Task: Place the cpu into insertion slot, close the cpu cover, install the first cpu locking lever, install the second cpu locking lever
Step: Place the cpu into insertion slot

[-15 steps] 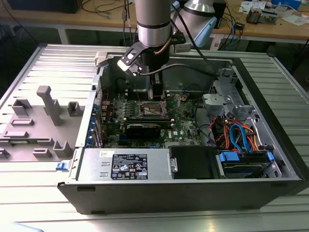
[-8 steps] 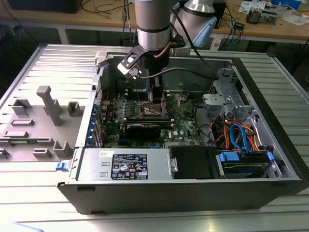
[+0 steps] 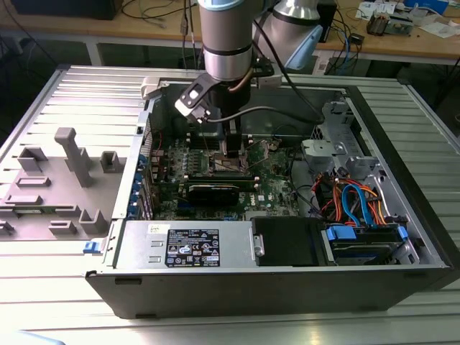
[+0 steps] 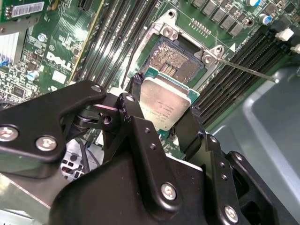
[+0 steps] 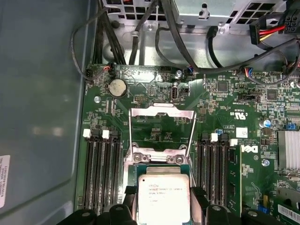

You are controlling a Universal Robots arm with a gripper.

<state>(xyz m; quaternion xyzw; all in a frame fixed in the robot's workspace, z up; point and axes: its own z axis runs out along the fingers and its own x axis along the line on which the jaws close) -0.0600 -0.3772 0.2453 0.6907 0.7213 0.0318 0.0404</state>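
Note:
My gripper (image 4: 165,101) is shut on the cpu (image 4: 164,104), a flat square chip with a silver-grey top, its black fingers (image 4: 136,89) pressing on two opposite edges. The chip hangs slightly tilted over the near edge of the insertion slot (image 4: 180,58), whose dark pin field lies bare beyond it. In the first wrist view the cpu (image 5: 164,199) sits just before the cpu cover (image 5: 161,110), a thin silvery frame swung open and standing up from the board. A thin metal lever (image 4: 248,71) sticks out beside the socket. In the exterior view the gripper (image 3: 231,149) hangs low over the motherboard.
Long black memory slots (image 5: 101,164) flank the socket on both sides. The open case holds a power supply (image 3: 187,244) at the front and a drive cage with blue and orange cables (image 3: 359,201) on the exterior view's right. A grey fixture plate (image 3: 65,180) lies on the left.

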